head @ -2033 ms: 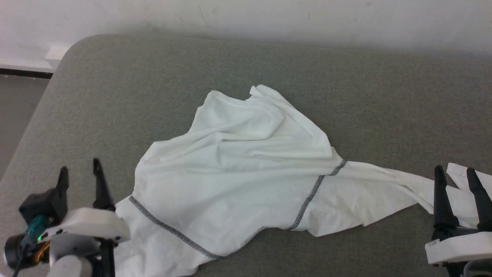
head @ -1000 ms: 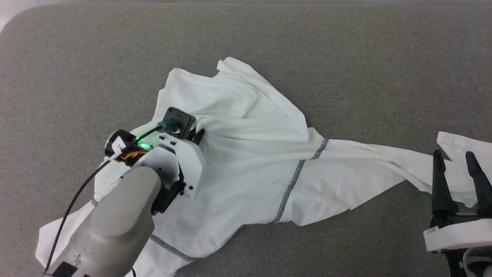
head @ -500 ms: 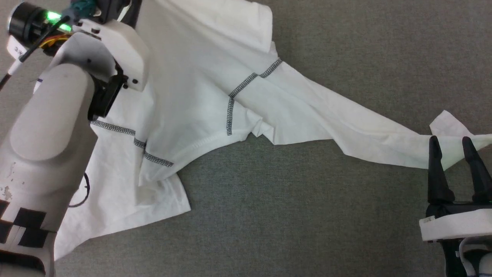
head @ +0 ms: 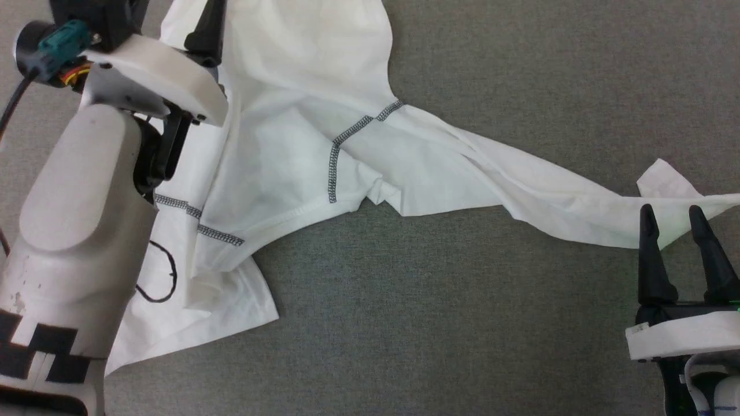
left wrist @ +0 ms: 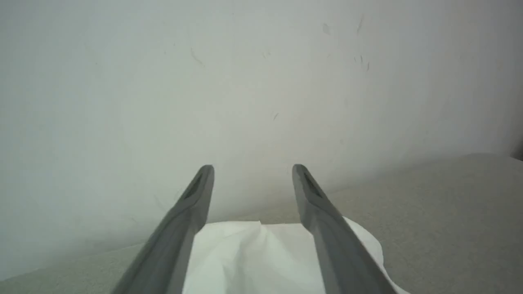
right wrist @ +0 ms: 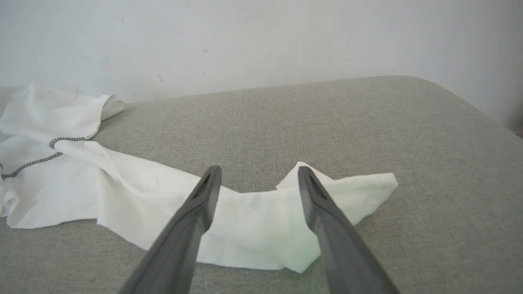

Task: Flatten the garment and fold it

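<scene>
Left wrist view, and the left pincer stands wide open, two dark fingers splayed and nothing caught between them. Right under those fingers sits a bunched white fold of the garment. Past the tips there's a pale wall rising behind the grey fabric-covered worktop.

Up in the head view that pincer is out over the far part of the garment's body. Its pale forearm runs back across the hem side, and a thin black cable loops on the cloth beside it.

Over to the right pincer: open too, jaws apart, empty. Just ahead of its tips lies the end of one long sleeve, a folded-over cuff corner poking up beyond the gap. Whether the fingers touch the cloth, can't tell. From there the sleeve runs away toward the left pincer, crumpled and half twisted, and joins the body at a line of dark grey zigzag stitching.

The body is spread out but wrinkled, with a second stitched seam close by the left forearm. One lower corner has flopped onto bare worktop between the two arms, nearer the left.
</scene>
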### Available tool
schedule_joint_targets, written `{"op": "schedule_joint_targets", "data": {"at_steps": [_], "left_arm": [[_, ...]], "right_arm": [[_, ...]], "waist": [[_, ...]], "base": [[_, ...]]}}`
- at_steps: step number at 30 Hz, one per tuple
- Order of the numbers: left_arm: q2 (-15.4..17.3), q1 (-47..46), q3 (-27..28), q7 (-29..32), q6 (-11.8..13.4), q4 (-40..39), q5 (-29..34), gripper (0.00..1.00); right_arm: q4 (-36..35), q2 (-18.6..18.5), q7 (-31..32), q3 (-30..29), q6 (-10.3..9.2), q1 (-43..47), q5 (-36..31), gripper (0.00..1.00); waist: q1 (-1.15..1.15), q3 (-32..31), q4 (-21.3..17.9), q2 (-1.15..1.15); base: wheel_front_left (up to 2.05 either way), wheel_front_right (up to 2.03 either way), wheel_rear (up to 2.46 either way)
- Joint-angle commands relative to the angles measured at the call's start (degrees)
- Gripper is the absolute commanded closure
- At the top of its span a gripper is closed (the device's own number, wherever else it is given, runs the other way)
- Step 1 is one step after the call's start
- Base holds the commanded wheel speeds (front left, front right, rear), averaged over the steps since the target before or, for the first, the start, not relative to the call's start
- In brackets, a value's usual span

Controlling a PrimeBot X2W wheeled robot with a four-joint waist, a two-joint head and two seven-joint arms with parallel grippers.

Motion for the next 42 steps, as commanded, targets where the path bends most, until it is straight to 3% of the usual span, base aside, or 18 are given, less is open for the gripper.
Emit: {"op": "schedule_joint_targets", "data": {"at_steps": [1,7,8,10,13,20,27,32,37,42], "left_arm": [[0.26,2.73,1.26,-3.47,0.92,-3.85,-0.37,0.00],[1.75,18.69,5.97,-8.15,7.46,-20.50,0.37,0.00],[1.75,18.69,5.97,-8.15,7.46,-20.50,0.37,0.00],[-0.04,26.38,8.88,-8.45,10.04,-26.06,-0.87,0.00],[-3.31,37.51,12.79,-8.52,11.37,-33.67,-0.38,0.00],[-12.05,56.16,20.05,-8.54,9.40,-40.26,4.29,0.00],[-16.36,60.22,22.81,-8.55,5.35,-40.19,8.50,0.00],[-18.28,59.51,23.17,-8.55,3.33,-39.19,9.49,0.00],[-19.23,58.34,22.97,-8.55,1.89,-37.63,9.78,0.00],[-19.64,56.98,22.77,-8.55,0.99,-36.62,9.77,0.00]], "right_arm": [[0.35,0.09,-0.44,0.15,-0.05,0.18,-0.04,0.00],[1.53,0.09,-0.78,0.43,-0.05,1.82,0.77,0.00],[1.53,0.09,-0.78,0.43,-0.05,1.82,0.77,0.00],[1.98,0.09,-0.93,0.53,-0.05,2.35,1.11,0.00],[2.65,0.09,-1.24,0.67,-0.05,3.02,1.74,0.00],[3.86,0.09,-1.41,1.14,-0.05,4.58,2.27,0.00],[2.28,0.09,3.19,2.28,-0.05,2.58,-1.44,0.00],[1.47,0.09,14.42,4.50,-0.05,-3.13,-5.72,0.00],[3.57,0.04,30.68,7.24,-0.05,-8.12,-9.58,0.00],[5.74,-3.72,41.33,9.91,-0.05,-11.12,-13.12,0.00]], "waist": [[0.00,-3.02,1.83,0.00],[0.00,-6.60,4.13,0.00],[0.00,-6.60,4.13,0.00],[0.00,-7.62,4.77,0.00],[0.00,-9.01,5.75,0.00],[0.00,-12.40,8.32,0.00],[0.00,-13.05,10.70,0.00],[0.00,-12.04,11.34,0.00],[0.00,-10.38,12.05,0.00],[0.00,-8.51,13.62,0.00]], "base": [[0.00,0.00,0.00],[0.00,0.00,0.00],[0.00,0.00,0.00],[0.00,0.00,0.00],[0.00,0.00,0.00],[0.00,0.00,0.00],[0.00,0.00,0.00],[0.00,0.00,0.00],[0.00,0.00,0.00],[0.00,0.00,0.00]]}}
